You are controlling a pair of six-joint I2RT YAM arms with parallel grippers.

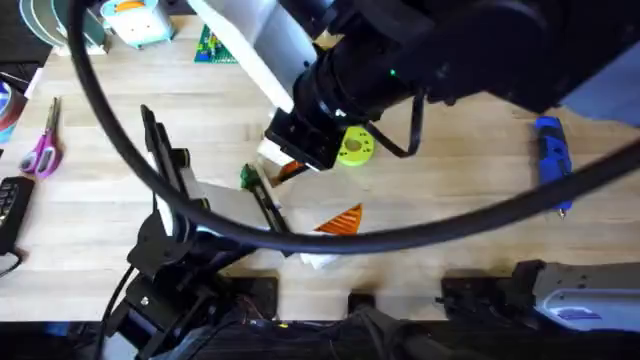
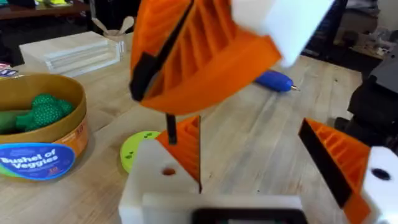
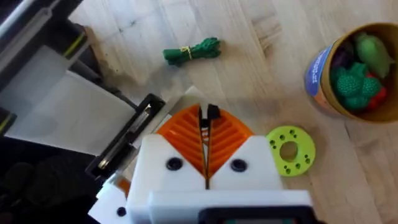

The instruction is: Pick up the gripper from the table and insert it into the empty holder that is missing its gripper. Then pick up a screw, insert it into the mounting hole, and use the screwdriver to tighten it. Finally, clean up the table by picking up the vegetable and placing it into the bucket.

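Right arm (image 1: 420,60) crowding mid-table, cable (image 1: 150,170) looping across, bare table (image 1: 460,200) lying open before screwdriver (image 1: 550,160) at right

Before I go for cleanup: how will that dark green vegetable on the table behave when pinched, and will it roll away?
The vegetable looks like a slim bundle tied at its middle, so it probably flexes rather than staying stiff. Its bumpy, irregular surface suggests it won't roll far on the table. Being small and thin, it is likely light and may shift if nudged.
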